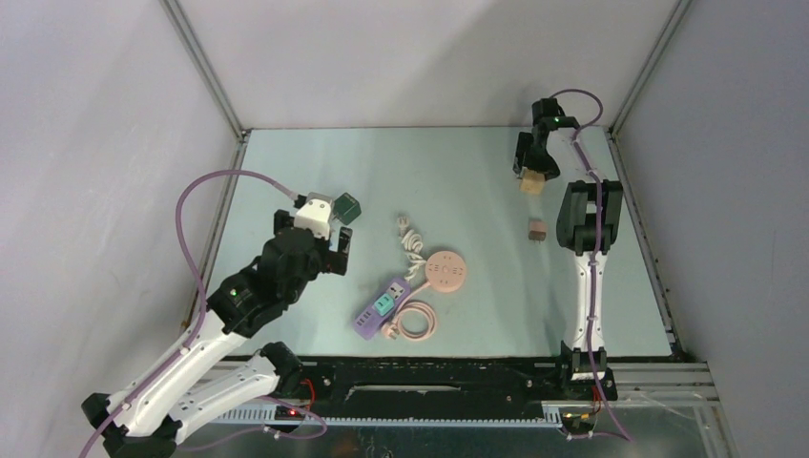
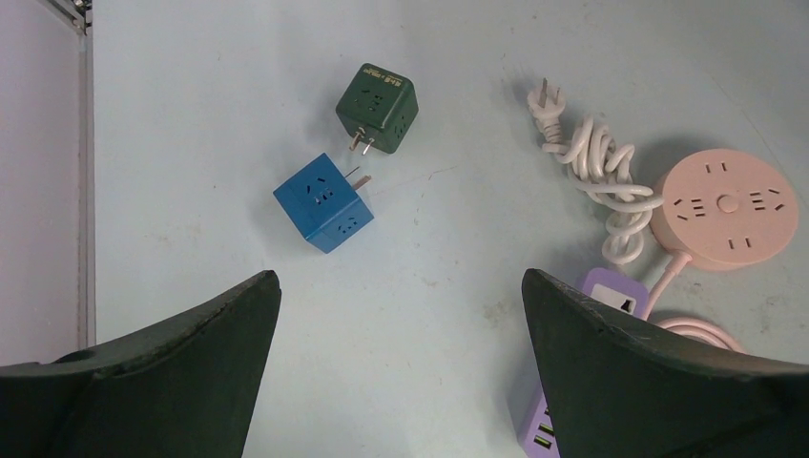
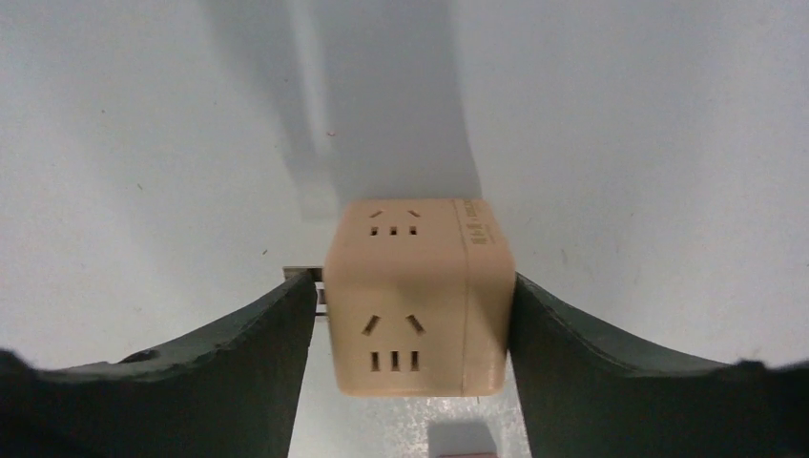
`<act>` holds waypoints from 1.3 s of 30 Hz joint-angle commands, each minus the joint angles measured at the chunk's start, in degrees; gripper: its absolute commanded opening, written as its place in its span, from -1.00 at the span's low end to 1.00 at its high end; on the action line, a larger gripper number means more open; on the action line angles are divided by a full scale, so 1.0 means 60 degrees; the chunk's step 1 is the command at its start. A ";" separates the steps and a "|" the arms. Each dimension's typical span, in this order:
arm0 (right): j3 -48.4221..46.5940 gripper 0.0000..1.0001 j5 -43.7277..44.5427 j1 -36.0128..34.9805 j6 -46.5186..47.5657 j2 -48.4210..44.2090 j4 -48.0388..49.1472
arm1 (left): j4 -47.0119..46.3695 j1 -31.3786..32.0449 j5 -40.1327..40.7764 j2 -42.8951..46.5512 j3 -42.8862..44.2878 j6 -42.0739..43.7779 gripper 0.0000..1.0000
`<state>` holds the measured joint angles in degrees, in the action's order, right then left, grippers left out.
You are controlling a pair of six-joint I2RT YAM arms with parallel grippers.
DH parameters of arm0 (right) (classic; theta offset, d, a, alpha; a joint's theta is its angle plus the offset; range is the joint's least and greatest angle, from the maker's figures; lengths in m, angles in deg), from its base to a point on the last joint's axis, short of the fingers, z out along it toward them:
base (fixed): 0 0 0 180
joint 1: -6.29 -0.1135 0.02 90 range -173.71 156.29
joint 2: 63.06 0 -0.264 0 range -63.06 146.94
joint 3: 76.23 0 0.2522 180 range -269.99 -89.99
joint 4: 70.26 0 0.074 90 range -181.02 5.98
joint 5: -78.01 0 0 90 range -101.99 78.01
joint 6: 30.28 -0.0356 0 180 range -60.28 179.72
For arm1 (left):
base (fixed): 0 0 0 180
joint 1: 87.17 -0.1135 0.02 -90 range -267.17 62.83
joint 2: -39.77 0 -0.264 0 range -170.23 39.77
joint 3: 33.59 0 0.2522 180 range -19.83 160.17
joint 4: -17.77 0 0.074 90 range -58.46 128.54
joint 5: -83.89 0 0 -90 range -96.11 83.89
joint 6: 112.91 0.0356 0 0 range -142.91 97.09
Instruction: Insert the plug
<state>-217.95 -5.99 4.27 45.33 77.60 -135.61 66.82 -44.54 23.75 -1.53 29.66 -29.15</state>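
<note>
My right gripper (image 1: 530, 172) is shut on a beige cube adapter (image 3: 415, 296) and holds it above the table at the far right (image 1: 530, 183). A metal prong shows at the cube's left side, by the left finger. A small brown cube (image 1: 537, 229) lies on the table below it. My left gripper (image 2: 401, 286) is open and empty, over bare table. A blue cube adapter (image 2: 322, 202) and a green cube adapter (image 2: 377, 107) lie just beyond its fingertips, prongs facing each other. A purple power strip (image 2: 611, 296) lies by the right finger (image 2: 611, 343).
A round pink socket hub (image 1: 446, 271) with a coiled pink cord (image 1: 417, 322) lies mid-table, touching the purple strip (image 1: 379, 307). A white plug with a bundled cord (image 1: 410, 234) lies behind it. Grey walls enclose the table on three sides.
</note>
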 commanded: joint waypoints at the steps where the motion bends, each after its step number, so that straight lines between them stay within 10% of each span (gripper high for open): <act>1: 0.0547 0.33 -0.0005 0.0029 0.0034 -0.0406 0.0149 | -0.0200 -0.0155 -0.0243 0.0113 -0.0192 -0.0198 1.00; 8: 0.2384 -0.25 -0.0257 -0.0389 0.0456 -0.1859 0.1076 | -0.0308 -0.0377 -0.0789 0.0170 -0.0235 -0.0299 0.99; 24: 0.8090 -0.14 -0.0422 -0.4645 0.2023 -0.6124 0.1776 | -0.0622 -0.0906 -0.3284 -0.0583 -0.0188 -0.0878 0.99; 39: 1.0515 0.12 0.0216 -0.6123 0.0709 -0.8050 0.1309 | -0.2118 -0.0854 -0.4898 -0.0715 -0.0889 -0.1619 0.99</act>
<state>-157.34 -5.40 -31.66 52.04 33.41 -128.12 58.65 -49.61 -2.32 -5.51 25.36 -37.13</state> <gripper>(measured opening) 0.619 0.996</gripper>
